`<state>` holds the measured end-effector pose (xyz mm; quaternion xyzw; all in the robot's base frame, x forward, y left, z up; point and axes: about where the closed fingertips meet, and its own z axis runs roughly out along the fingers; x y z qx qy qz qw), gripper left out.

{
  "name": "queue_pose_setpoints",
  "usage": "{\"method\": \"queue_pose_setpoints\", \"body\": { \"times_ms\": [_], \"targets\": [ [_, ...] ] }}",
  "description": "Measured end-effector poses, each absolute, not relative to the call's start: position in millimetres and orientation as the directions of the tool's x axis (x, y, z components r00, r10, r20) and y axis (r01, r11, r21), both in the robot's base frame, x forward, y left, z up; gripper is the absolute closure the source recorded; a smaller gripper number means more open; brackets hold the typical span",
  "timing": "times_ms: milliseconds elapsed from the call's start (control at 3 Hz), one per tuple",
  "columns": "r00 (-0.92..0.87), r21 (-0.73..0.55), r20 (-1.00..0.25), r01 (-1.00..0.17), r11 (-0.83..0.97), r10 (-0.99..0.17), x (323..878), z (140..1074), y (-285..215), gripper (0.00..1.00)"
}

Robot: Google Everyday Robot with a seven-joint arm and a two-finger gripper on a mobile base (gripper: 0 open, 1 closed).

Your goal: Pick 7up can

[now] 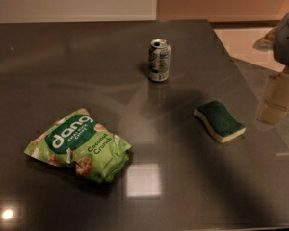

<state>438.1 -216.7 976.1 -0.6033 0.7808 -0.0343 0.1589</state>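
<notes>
The dark, glossy counter fills nearly the whole view, with a pale square of reflected light near its front edge and a small bright spot at the front left corner. On its left front part lies the bright green "dang" snack bag, crumpled and flat, its lettering turned at a slant. At the far right edge of the view, over the counter's right side, hangs the robot's arm: a grey housing above and, below it, the pale beige claw, partly cut off by the frame. It is wide open, and it touches nothing. Left of the claw and near it lies a dark green sponge with a pale base, flat and angled. The 7up can stands upright toward the back middle of the counter, well apart from the claw, the sponge and the bag.
</notes>
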Motion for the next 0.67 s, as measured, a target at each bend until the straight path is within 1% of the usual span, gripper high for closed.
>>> {"method": "queue_pose_setpoints", "body": {
  "times_ms": [667],
  "targets": [
    [-0.193,-0.259,-0.227,-0.933,0.25,-0.955,461.2,973.9,-208.1,0.0]
  ]
}}
